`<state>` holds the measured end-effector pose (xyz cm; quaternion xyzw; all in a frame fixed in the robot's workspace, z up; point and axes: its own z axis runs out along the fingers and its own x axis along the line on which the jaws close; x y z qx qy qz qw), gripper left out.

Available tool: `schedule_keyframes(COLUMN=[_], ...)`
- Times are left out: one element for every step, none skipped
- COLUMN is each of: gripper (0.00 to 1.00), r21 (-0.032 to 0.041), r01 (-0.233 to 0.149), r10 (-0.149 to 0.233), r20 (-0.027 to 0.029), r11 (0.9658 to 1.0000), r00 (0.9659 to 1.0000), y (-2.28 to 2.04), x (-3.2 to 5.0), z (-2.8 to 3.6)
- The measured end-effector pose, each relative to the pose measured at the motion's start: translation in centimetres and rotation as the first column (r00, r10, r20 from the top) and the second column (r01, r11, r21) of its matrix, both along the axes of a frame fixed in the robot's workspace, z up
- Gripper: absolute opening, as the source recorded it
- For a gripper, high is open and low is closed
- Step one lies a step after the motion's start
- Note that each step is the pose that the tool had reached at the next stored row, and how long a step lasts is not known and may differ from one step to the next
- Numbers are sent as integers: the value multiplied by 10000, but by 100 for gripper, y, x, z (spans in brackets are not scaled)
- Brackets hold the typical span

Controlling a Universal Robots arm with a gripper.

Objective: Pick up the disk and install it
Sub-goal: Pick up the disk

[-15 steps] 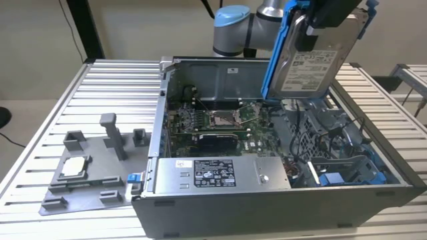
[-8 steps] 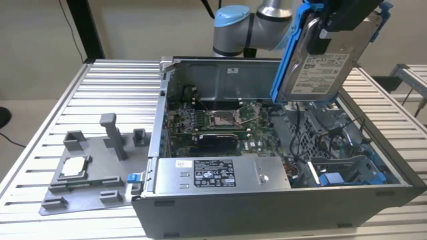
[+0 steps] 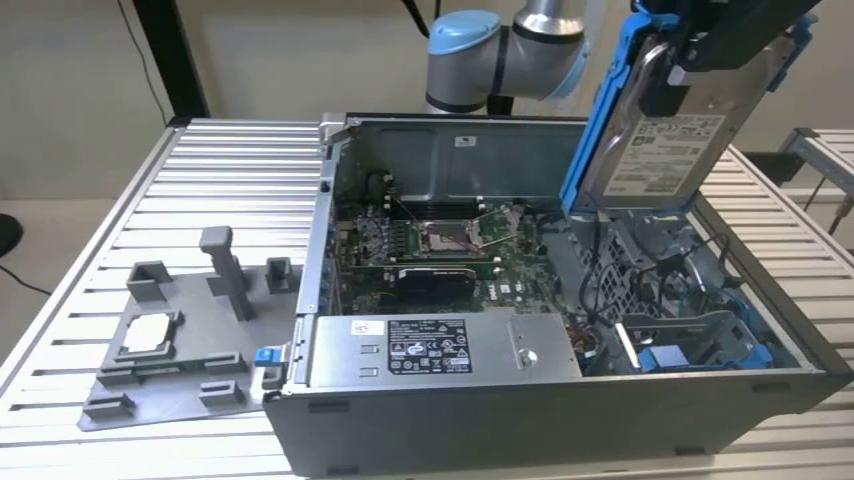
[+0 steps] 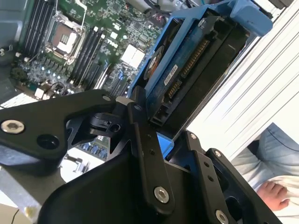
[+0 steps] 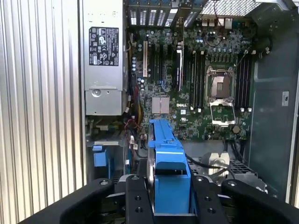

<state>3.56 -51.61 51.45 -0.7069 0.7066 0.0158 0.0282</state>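
The disk (image 3: 661, 140), a silver-grey drive with a white label in a blue carrier, hangs upright above the far right part of the open computer case (image 3: 534, 410). My gripper (image 3: 721, 40) is shut on its top end. In both wrist views the black fingers (image 5: 136, 196) press on the two sides of the blue carrier (image 5: 168, 163). The second wrist view shows the disk (image 4: 187, 60) from its connector end, clamped by a finger (image 4: 140, 135). Below it in the case is a drive bay with blue plastic parts (image 3: 694, 345).
The case lies open on a slatted metal table (image 3: 214, 180), with the motherboard (image 3: 441, 240) and the power supply (image 3: 427, 345) inside. A grey fixture (image 3: 200, 380) holding a small silvery chip (image 3: 147, 335) sits on the exterior view's left. A person's hand (image 4: 273, 191) is beside the table.
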Motion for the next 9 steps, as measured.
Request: schedule_keyframes(gripper=[0, 0, 0, 0, 0, 0, 0, 0, 0], r21=[1, 0, 1, 1, 0, 0, 0, 0, 0], r01=[1, 1, 2, 3, 3, 4, 6, 7, 7], r10=[-1, -1, -2, -3, -3, -4, -6, -7, -7], r20=[0, 0, 0, 0, 0, 0, 0, -1, 0], r11=[10000, 10000, 10000, 10000, 10000, 10000, 10000, 10000, 10000], r00=[10000, 10000, 10000, 10000, 10000, 10000, 10000, 10000, 10000], y=[-11, -22, -33, -45, -56, -67, -79, -91, -102], x=[17, 34, 51, 67, 84, 99, 113, 130, 144], z=[-1, -2, -3, -4, -4, -4, -5, -6, -7])
